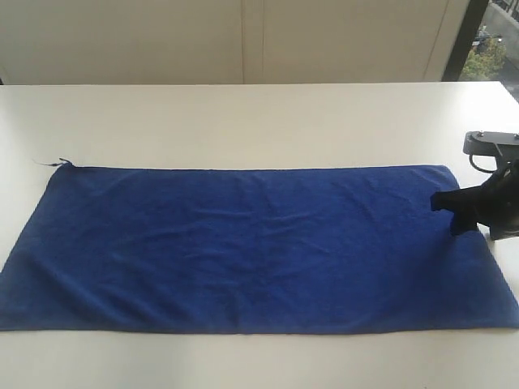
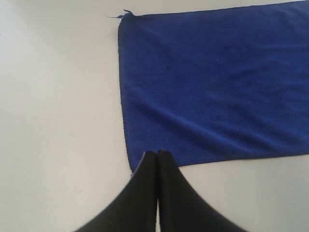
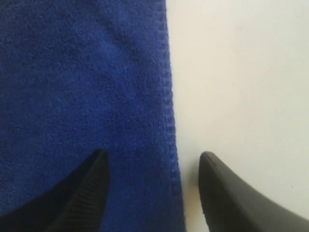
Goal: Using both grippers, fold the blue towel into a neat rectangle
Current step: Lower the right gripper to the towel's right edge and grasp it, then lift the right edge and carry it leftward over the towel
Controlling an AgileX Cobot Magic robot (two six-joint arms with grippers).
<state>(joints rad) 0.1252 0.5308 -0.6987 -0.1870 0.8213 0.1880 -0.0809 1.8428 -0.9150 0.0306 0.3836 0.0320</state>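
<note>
The deep royal-blue, rectangular terry towel point(image 1: 243, 247) lies flat and fully spread on the white desk point(image 1: 243, 121), with its long edges running side to side. A loose thread point(image 1: 61, 162) trails from its far-left corner.

The black right hand point(image 3: 154, 155) hovers at the right short edge. Its fingers are apart and straddle the hem, one over cloth and one over bare desk.

The black left hand point(image 2: 158, 154) is pressed together and empty, raised well above the desk, clear of the towel.

Bare desk borders the far, near and left edges, broadest beyond the far edge.
</note>
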